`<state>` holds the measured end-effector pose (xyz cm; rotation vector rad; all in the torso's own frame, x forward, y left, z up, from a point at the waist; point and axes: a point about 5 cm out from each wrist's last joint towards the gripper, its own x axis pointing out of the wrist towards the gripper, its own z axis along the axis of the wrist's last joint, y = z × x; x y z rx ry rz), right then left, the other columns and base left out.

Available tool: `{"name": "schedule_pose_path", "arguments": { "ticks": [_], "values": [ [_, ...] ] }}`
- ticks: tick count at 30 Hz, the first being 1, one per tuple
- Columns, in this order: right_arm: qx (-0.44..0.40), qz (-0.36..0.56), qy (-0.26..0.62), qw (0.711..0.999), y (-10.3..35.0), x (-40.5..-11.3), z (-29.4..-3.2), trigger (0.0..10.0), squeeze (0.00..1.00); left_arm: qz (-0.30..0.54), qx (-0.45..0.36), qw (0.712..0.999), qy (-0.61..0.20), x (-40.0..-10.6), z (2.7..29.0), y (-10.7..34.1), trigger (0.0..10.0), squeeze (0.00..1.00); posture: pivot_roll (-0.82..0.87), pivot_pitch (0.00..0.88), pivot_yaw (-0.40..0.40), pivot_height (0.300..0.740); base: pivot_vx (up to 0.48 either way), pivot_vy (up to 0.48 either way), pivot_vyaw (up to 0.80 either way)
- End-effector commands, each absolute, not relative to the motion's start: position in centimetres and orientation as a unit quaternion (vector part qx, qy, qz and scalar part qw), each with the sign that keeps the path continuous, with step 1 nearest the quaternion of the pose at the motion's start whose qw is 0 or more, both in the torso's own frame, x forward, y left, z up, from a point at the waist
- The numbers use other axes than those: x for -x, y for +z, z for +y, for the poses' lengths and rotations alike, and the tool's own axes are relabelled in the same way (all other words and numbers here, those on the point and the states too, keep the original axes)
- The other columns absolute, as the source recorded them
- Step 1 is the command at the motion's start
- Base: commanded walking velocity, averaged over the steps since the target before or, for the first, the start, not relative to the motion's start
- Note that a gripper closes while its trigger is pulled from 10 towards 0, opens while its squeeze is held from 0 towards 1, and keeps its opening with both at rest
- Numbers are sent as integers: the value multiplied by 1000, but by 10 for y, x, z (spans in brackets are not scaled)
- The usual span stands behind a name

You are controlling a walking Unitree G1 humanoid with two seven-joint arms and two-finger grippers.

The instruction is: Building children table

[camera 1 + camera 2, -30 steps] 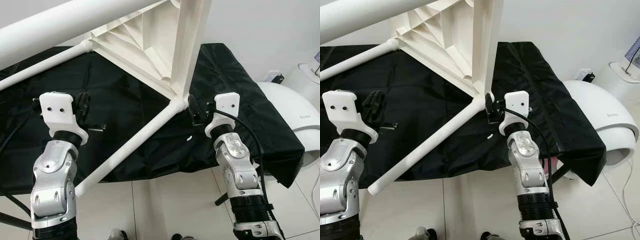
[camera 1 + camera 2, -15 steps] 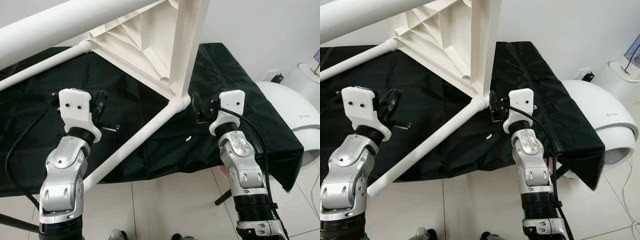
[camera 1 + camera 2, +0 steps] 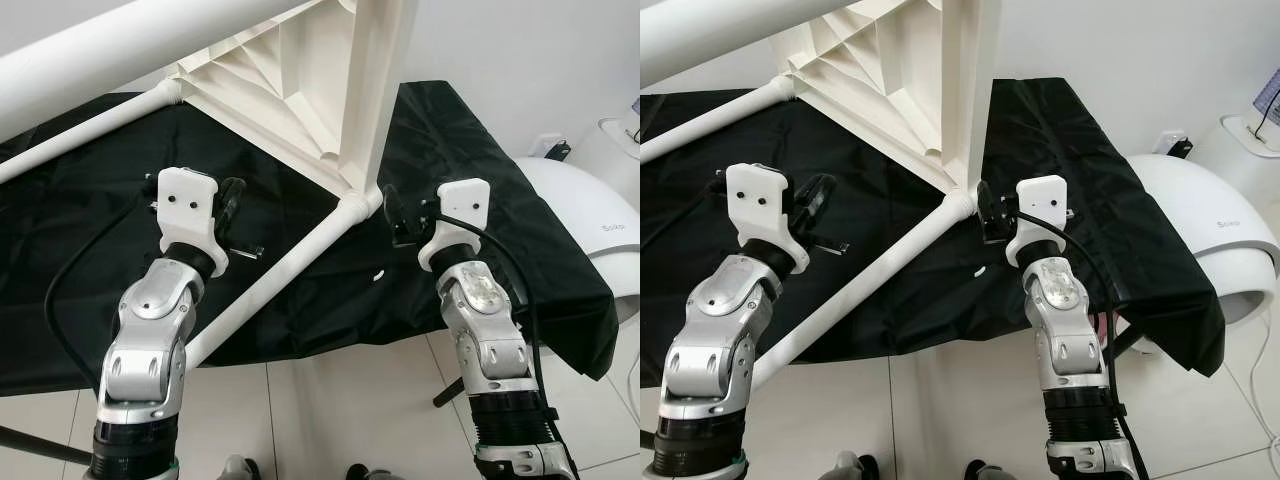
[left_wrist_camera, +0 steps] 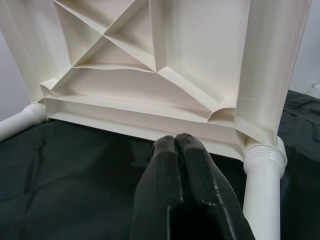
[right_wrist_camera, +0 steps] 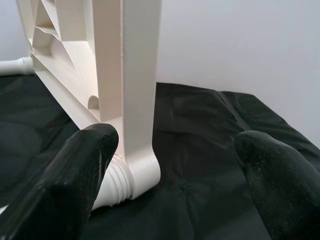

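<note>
A white plastic children's table [image 3: 300,90] stands on its edge on a black cloth [image 3: 120,230], its ribbed underside facing me. One white leg [image 3: 270,275] runs from the lower corner [image 3: 355,205] toward the front edge, and another [image 3: 90,130] runs off to the left. My left gripper [image 3: 228,203] hovers over the cloth just left of the front leg, fingers [image 4: 172,150] shut with nothing in them. My right gripper [image 3: 392,212] is open just right of the lower corner [image 5: 135,165], one finger [image 5: 85,155] close beside the leg's collar.
A small metal part [image 3: 246,250] sticks out from the left gripper, and a small white bit [image 3: 378,276] sits near the right arm. A white rounded appliance [image 3: 600,220] stands to the right. Tiled floor [image 3: 340,410] lies below the cloth's front edge.
My left arm has swung to the right and forward, bringing its gripper closer to the front leg. The right gripper has stayed by the corner.
</note>
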<state>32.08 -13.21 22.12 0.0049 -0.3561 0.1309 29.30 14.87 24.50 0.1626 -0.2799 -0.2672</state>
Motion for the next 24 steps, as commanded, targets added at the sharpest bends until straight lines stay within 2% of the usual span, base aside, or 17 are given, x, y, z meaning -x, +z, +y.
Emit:
{"name": "schedule_pose_path", "arguments": {
  "ticks": [1, 6, 19, 24],
  "values": [
    [-4, -175, 63, 983, 220, -318, -133, 10000, 0, -137, -82, 976, -149, -295, 145, 244, 10000, 0, -28, 176, 0, 740, 0, 0, 0],
    [-4, -179, 56, 982, 223, -312, -135, 10000, 0, -130, -98, 974, -160, -308, 141, 249, 10000, 0, -60, 192, 22, 740, 0, 0, 0],
    [-2, -178, 36, 983, 224, -303, -142, 10000, 0, -118, -97, 971, -183, -315, 129, 247, 10000, 0, -89, 214, 44, 740, 0, 0, 0],
    [15, -182, 76, 980, 232, -308, -137, 10000, 0, -118, -99, 968, -197, -311, 123, 248, 10000, 0, -69, 229, 36, 740, 0, 0, 0]
  ]
}}
